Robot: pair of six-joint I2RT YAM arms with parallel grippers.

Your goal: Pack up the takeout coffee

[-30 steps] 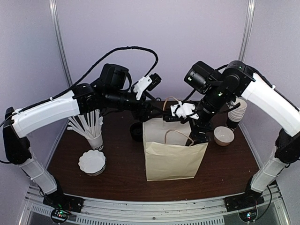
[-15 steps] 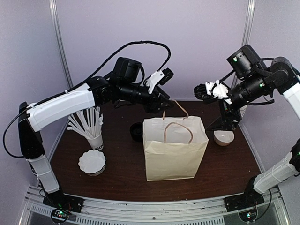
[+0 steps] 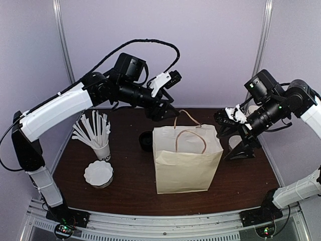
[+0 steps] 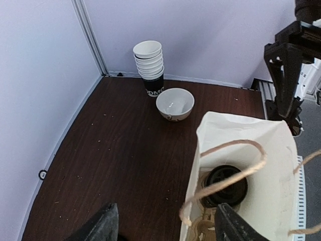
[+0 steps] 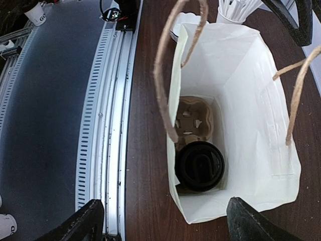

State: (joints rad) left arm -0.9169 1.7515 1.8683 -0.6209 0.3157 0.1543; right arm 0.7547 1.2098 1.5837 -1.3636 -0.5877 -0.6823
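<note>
Takeout coffee (image 5: 200,166) stands upright at the bottom of the paper bag (image 3: 186,163), black domed lid up. It is seated in one end of a cardboard cup carrier (image 5: 193,118) that lies on the bag's floor. The bag stands near the middle of the tabletop (image 3: 130,188), mouth open and twine handles arching above it.

The left tool (image 4: 165,227) hangs above the bag's rear left corner, its fingers spread wide with nothing between them. The right tool (image 5: 165,221) hovers off the bag's right side, clear of the paper. It is also wide and holds nothing.

To the left of the bag stands a white cup of straws (image 3: 100,143), with a stack of fluted white paper dishes (image 3: 98,174) just in front of it. At the far right of the tabletop a stack of lidless cups (image 4: 150,68) stands by the side wall, and a white bowl (image 4: 174,103) sits just beside it. A small dark round thing (image 3: 146,141) sits behind the bag's left edge — too hidden to tell what it is.
</note>
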